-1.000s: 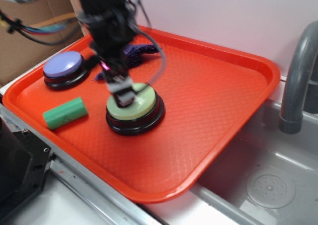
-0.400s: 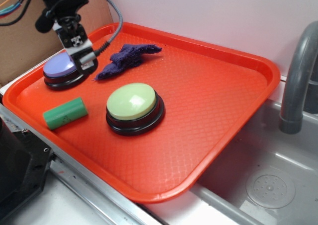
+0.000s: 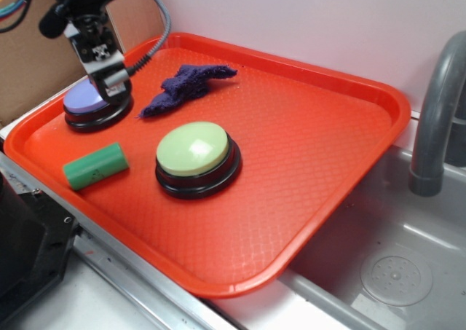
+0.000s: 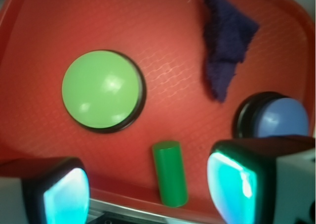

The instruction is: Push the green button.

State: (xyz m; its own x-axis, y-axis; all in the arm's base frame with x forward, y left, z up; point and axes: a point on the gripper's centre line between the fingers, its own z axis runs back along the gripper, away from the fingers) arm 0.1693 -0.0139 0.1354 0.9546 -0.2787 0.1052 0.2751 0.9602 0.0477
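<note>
Tray (image 3: 349, 148), red, carries everything here. Near its middle sits the green button (image 3: 194, 150), uncovered and with nothing touching it. Toward the tray's left rim lies a green cylinder (image 3: 95, 165); behind that, a purple button (image 3: 91, 100). A dark blue cloth (image 3: 186, 84) lies at the tray's back. The gripper (image 3: 109, 82) hangs above the tray near the green cylinder, jaws spread wide and empty in the wrist view.
</note>
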